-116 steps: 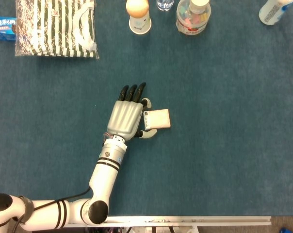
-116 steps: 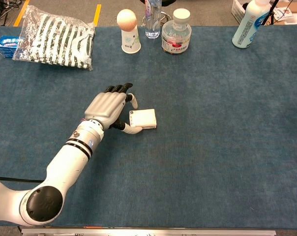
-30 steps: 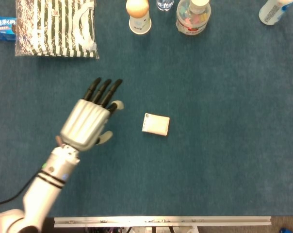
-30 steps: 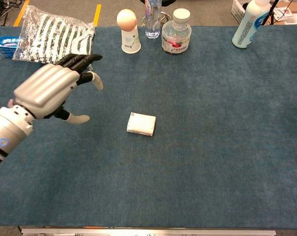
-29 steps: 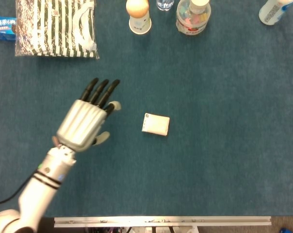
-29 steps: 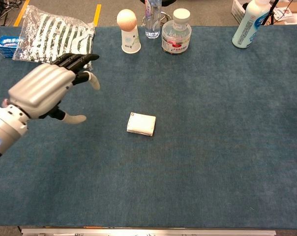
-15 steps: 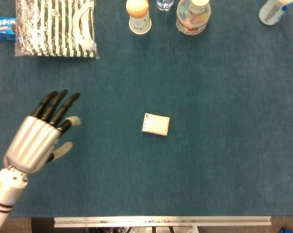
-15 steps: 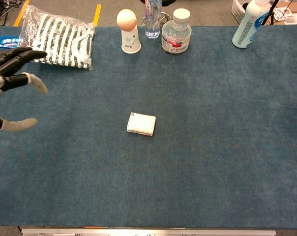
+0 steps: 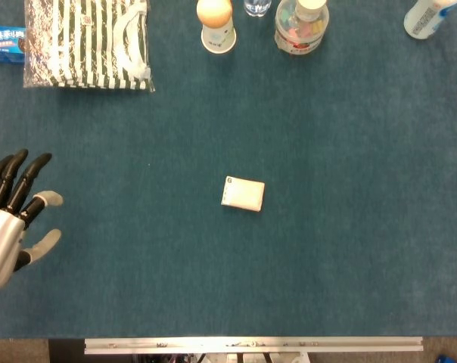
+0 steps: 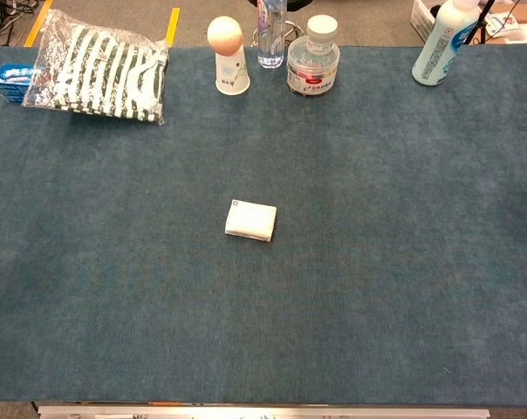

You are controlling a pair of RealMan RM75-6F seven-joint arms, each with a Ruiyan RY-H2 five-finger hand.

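Observation:
A small white flat packet lies alone on the blue cloth, near the table's middle; the chest view shows the packet too. My left hand hovers at the far left edge of the head view, fingers spread, holding nothing, far from the packet. It is almost wholly out of the chest view. My right hand shows in neither view.
Along the far edge stand a striped bag, a blue packet, a paper cup with an egg-like ball, a clear bottle, a plastic jar and a white bottle. The table's front rail runs below.
My left hand has drawn back left and toward the near edge, away from the packet it earlier touched, and has left the chest view. The packet has turned and shifted slightly.

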